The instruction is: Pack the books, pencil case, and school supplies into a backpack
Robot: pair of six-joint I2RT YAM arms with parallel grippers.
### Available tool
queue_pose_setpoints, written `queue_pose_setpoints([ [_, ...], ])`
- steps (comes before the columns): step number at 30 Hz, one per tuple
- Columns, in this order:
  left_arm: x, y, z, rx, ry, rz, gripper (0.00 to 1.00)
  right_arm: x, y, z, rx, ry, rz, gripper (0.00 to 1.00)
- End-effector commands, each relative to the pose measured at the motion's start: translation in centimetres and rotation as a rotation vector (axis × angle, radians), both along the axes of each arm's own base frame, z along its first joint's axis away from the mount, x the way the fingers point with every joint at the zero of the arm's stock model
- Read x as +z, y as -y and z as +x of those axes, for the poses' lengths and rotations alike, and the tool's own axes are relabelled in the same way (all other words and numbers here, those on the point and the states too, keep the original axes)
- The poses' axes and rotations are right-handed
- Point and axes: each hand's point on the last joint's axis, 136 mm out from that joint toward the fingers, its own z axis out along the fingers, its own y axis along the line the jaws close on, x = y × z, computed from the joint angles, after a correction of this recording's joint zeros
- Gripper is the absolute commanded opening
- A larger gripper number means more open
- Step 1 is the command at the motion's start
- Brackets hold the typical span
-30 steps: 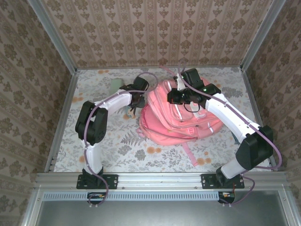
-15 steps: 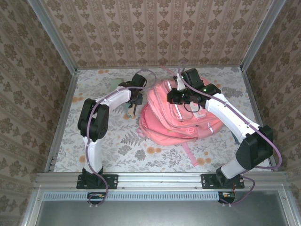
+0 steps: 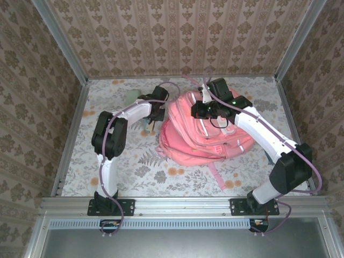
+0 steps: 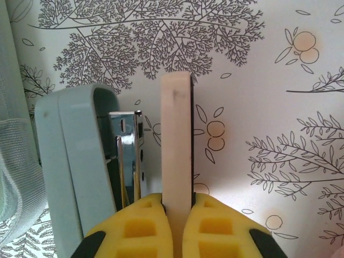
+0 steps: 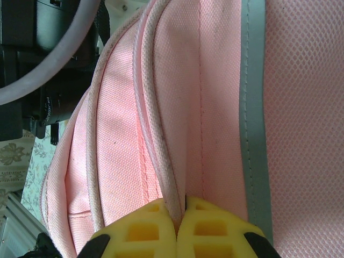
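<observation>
Floral table [image 4: 269,80]: left gripper [image 4: 176,208] pinches stapler's pale base.

Top camera looks down; close right-wrist camera shares backpack [image 3: 188,150].

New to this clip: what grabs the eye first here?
The big pink backpack dominates mid-table, the right gripper pinching a fold of its fabric. To its left, the left gripper is shut on the pale base of a teal stapler.
</observation>
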Motion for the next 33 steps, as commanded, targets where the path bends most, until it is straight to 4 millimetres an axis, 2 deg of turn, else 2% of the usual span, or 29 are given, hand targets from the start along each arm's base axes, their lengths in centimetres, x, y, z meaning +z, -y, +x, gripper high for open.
queue_pose_setpoints([
  [1, 2.4, -0.1, -0.5, 0.004, 0.017, -0.028, 0.03, 2.5, -0.6, 0.1, 0.018, 0.048, 0.059, 0.0],
  [5, 6.0, 0.5, -1.2, 0.016, 0.045, -0.088, 0.02, 2.8, -0.4, 0.5, 0.007, 0.058, 0.054, 0.0],
  [9, 9.6, 2.0, -2.7, 0.032, 0.076, -0.192, 0.02, 3.4, 0.5, 1.3, -0.028, 0.072, 0.058, 0.0],
  [12, 11.6, 4.1, -4.5, 0.037, 0.08, -0.31, 0.02, 4.1, 1.2, 2.0, -0.058, 0.078, 0.086, 0.0],
  [16, 13.2, 7.5, -6.9, 0.057, 0.074, -0.47, 0.01, 5.2, 2.0, 2.7, -0.084, 0.086, 0.124, 0.0],
  [20, 13.0, 10.5, -9.3, 0.096, 0.039, -0.578, 0.01, 5.9, 2.3, 3.0, -0.09, 0.087, 0.151, 0.0],
  [25, 10.6, 13.1, -10.9, 0.14, -0.005, -0.64, 0.01, 7.1, 2.0, 3.1, -0.084, 0.115, 0.187, 0.0],
  [28, 9.1, 14.1, -10.6, 0.167, -0.018, -0.649, 0.01, 7.1, 1.9, 2.8, -0.082, 0.109, 0.203, 0.0],
  [33, 7.1, 15.0, -9.0, 0.204, -0.001, -0.622, 0.02, 6.7, 2.0, 2.2, -0.083, 0.094, 0.216, 0.0],
])
